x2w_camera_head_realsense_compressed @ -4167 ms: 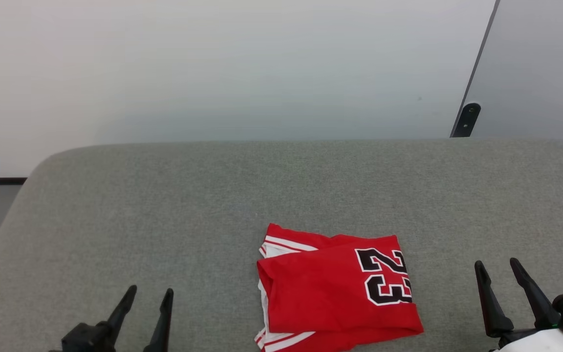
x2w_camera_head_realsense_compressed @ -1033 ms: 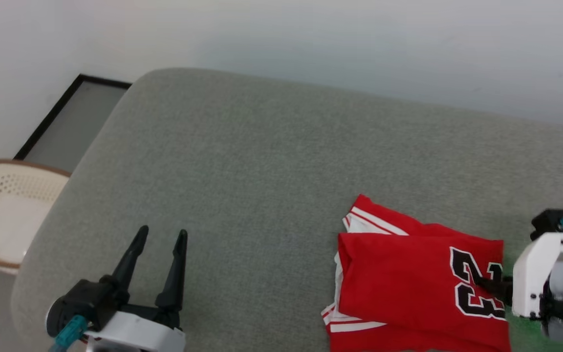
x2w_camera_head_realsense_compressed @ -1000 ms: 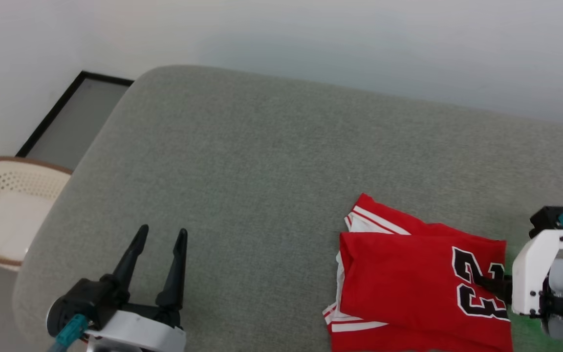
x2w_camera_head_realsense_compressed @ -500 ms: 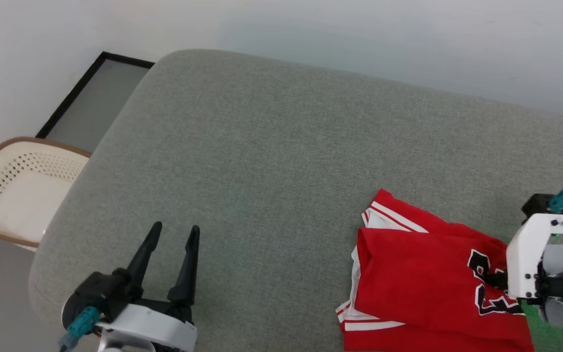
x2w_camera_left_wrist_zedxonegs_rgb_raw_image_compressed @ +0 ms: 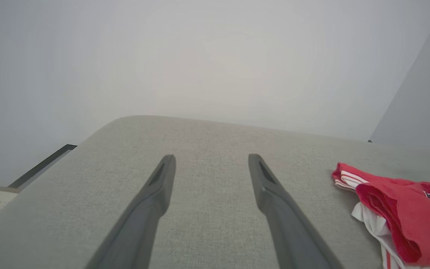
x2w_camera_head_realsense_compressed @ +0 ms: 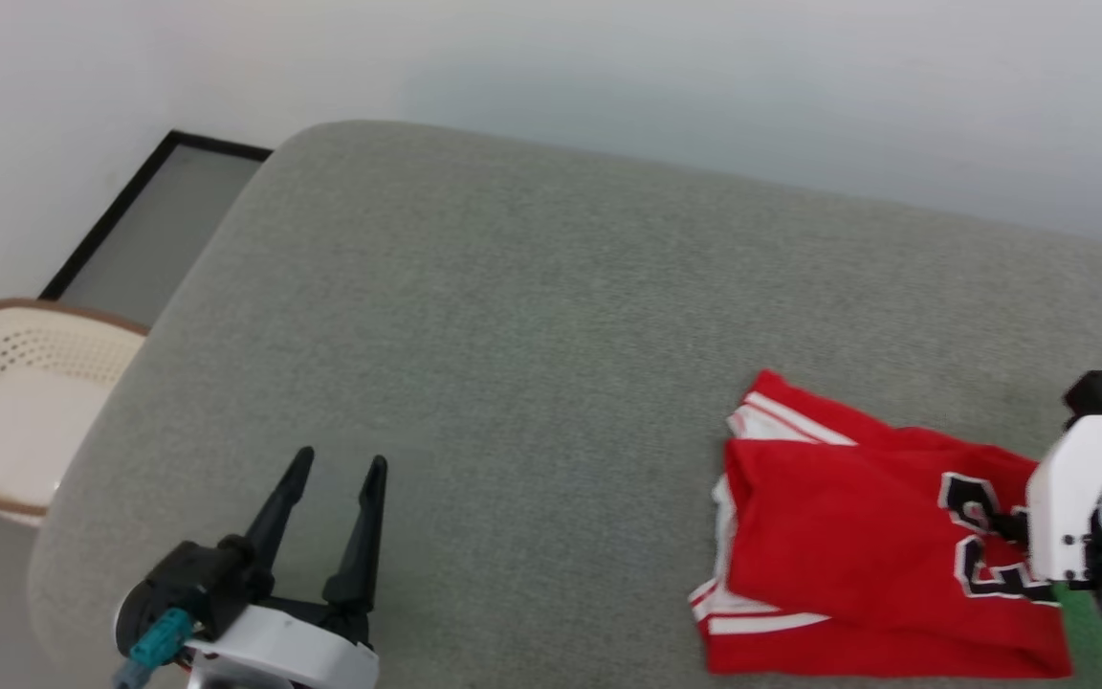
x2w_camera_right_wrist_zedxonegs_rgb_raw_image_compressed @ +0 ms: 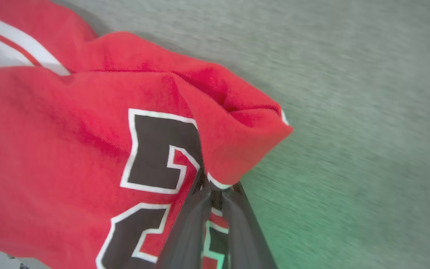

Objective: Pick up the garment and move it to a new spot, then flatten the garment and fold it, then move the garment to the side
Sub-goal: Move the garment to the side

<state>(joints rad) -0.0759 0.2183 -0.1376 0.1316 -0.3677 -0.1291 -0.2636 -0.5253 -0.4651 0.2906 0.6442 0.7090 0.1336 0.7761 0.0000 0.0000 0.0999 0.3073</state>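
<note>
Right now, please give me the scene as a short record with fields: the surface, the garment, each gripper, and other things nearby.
surface: grey fabric cushion
garment: red shirt with white striped trim and black numerals, folded, lying on the cushion at the robot's right
right gripper: shut on the red shirt's edge beside the numerals; the cloth bunches there
left gripper: open, holding nothing, over bare cushion, apart from the shirt
other: cream perforated basket beyond the cushion's left end

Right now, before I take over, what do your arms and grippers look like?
The left gripper and right gripper each have two long, tapered, dark fingers. Behind the left one's fingers sit a black base and a white wrist shell; the right shell shows small dark screws. A teal connector sticks out by each wrist.
</note>
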